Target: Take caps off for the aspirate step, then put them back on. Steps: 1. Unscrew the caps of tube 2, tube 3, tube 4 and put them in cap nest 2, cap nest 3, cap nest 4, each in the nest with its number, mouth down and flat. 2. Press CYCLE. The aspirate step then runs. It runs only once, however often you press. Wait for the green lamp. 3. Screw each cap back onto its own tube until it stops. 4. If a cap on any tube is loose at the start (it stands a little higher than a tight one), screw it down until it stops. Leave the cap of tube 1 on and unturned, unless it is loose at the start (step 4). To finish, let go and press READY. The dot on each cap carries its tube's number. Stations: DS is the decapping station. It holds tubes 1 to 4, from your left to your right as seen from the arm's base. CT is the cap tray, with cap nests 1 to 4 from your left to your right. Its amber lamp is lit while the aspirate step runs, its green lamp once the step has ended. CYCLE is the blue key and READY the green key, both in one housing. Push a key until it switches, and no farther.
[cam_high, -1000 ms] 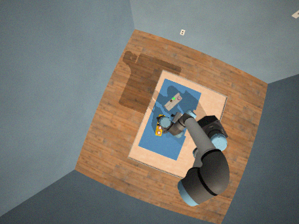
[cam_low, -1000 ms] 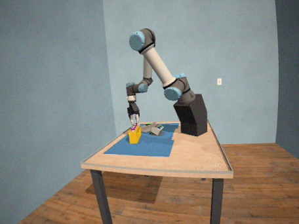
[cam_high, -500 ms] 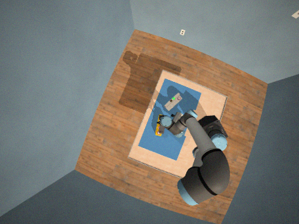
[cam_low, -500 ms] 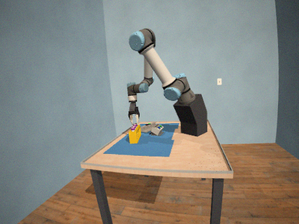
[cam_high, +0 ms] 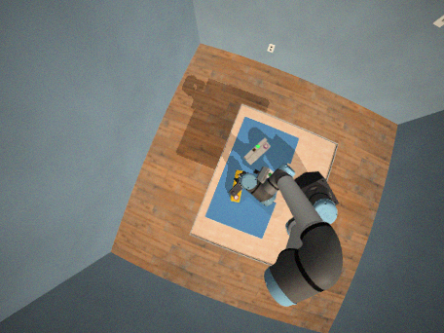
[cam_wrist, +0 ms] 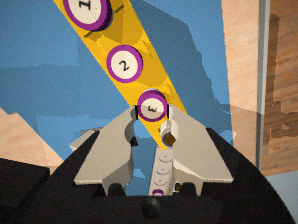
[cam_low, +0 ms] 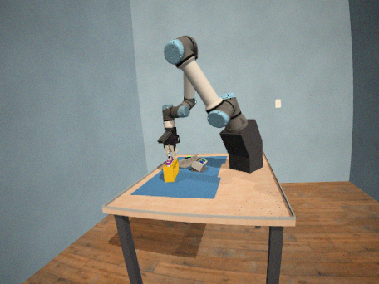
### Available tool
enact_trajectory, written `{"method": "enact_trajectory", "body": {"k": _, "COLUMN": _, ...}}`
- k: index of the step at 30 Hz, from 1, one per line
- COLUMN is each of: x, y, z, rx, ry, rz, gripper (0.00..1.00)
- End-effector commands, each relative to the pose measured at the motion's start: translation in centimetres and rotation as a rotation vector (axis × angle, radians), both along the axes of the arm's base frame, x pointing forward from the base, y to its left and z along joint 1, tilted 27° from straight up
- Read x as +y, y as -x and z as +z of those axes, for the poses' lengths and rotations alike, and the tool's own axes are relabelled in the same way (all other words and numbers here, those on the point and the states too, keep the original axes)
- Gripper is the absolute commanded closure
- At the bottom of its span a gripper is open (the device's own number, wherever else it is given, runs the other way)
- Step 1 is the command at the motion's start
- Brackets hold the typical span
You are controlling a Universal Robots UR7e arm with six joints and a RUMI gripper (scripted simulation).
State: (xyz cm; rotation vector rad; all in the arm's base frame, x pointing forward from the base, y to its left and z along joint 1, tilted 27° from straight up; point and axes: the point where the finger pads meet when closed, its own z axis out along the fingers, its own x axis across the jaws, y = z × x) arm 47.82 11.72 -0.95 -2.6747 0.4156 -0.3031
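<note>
The yellow decapping station (cam_wrist: 131, 65) runs diagonally through the wrist view, and it also shows on the blue mat in the exterior view (cam_low: 170, 170). The purple-rimmed caps 1 (cam_wrist: 86, 7) and 2 (cam_wrist: 124, 63) sit on their tubes. My gripper (cam_wrist: 152, 105) is straight above the station and is shut on cap 3 (cam_wrist: 151, 106), which is on top of its tube. Tube 4 (cam_wrist: 169, 134) stands open beside my right finger, with no cap on it. The grey cap tray (cam_wrist: 162, 172) lies beyond the station's end and is partly hidden by my fingers. One purple cap (cam_wrist: 157, 193) sits in the tray.
From above, the cap tray (cam_high: 256, 151) shows a green spot and a purple cap near its far end. The grey key housing (cam_low: 199, 164) stands just right of the station. The arm's dark base block (cam_low: 243, 145) is at the table's back right.
</note>
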Motion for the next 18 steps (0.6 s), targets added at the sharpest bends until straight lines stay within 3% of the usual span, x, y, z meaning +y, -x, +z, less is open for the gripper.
{"method": "enact_trajectory", "body": {"k": 1, "x": 0.02, "y": -0.02, "z": 0.02, "rx": 0.014, "ry": -0.002, "rz": -0.042, "gripper": 1.0}}
{"method": "enact_trajectory", "body": {"k": 2, "x": 0.02, "y": -0.02, "z": 0.02, "rx": 0.014, "ry": -0.002, "rz": -0.042, "gripper": 1.0}}
{"method": "enact_trajectory", "body": {"k": 3, "x": 0.02, "y": -0.02, "z": 0.02, "rx": 0.014, "ry": -0.002, "rz": -0.042, "gripper": 0.65}}
{"method": "enact_trajectory", "body": {"k": 15, "x": 0.02, "y": -0.02, "z": 0.02, "rx": 0.014, "ry": -0.002, "rz": -0.041, "gripper": 0.65}}
{"method": "enact_trajectory", "body": {"k": 18, "x": 0.0, "y": 0.0, "z": 0.06, "rx": -0.076, "ry": 0.066, "rz": 0.181, "gripper": 0.65}}
